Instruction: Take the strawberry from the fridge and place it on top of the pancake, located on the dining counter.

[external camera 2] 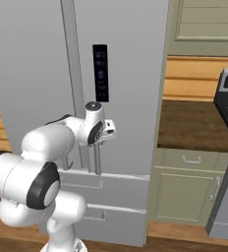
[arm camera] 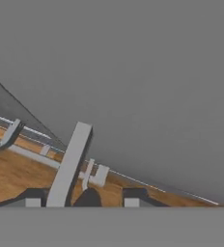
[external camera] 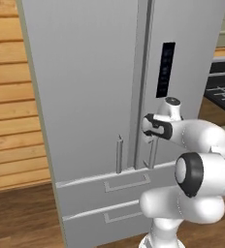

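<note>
Both doors of the fridge (external camera: 92, 97) are shut, so the strawberry sits hidden inside. The gripper (arm camera: 80, 200) noses up to the right door's handle (arm camera: 69, 164), jaws parted around it. It should close squarely, then pull outward in an arc.

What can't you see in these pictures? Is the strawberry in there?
- Inside of the fridge: its shut doors hide the shelves in both base views, so no strawberry can be seen.
- Gripper: in the base views the robot's own wrist covers the fingertips; the hand view cuts them off at its bottom edge.
- Right door handle: cut off at the bottom of the hand view.
</note>
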Robot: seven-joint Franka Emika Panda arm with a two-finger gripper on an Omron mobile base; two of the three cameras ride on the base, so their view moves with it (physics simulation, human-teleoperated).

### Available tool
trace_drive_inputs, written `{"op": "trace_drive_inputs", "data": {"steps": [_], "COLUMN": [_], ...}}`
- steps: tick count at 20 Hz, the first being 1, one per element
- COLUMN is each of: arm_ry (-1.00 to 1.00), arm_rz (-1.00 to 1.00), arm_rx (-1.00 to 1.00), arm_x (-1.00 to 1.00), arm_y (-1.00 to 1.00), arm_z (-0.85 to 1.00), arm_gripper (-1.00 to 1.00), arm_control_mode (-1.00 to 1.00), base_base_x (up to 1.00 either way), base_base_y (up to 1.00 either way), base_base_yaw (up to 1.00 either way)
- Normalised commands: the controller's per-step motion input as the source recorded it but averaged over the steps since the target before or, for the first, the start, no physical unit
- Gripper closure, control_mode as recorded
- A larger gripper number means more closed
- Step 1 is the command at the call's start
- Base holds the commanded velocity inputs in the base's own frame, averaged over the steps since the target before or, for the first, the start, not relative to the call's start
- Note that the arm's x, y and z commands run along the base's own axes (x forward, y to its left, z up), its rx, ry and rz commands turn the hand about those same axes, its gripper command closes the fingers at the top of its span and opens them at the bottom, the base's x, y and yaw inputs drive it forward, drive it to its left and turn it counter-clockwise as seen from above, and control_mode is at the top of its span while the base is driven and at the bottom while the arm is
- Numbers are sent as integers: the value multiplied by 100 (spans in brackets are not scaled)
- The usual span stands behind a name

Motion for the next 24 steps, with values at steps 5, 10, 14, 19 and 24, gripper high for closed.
{"op": "trace_drive_inputs", "data": {"steps": [5,10,14,19,24], "arm_ry": [-7,-18,-7,-3,-3], "arm_rz": [0,0,0,0,0], "arm_rx": [1,7,9,10,6], "arm_x": [-50,-64,-45,-34,-23], "arm_y": [-83,-100,-100,-100,-78], "arm_z": [0,0,0,1,17], "arm_gripper": [100,100,100,-100,-100], "arm_control_mode": [-100,-100,-100,-100,-100], "base_base_x": [0,0,0,0,0], "base_base_y": [0,0,0,0,0], "base_base_yaw": [0,0,0,0,0]}}
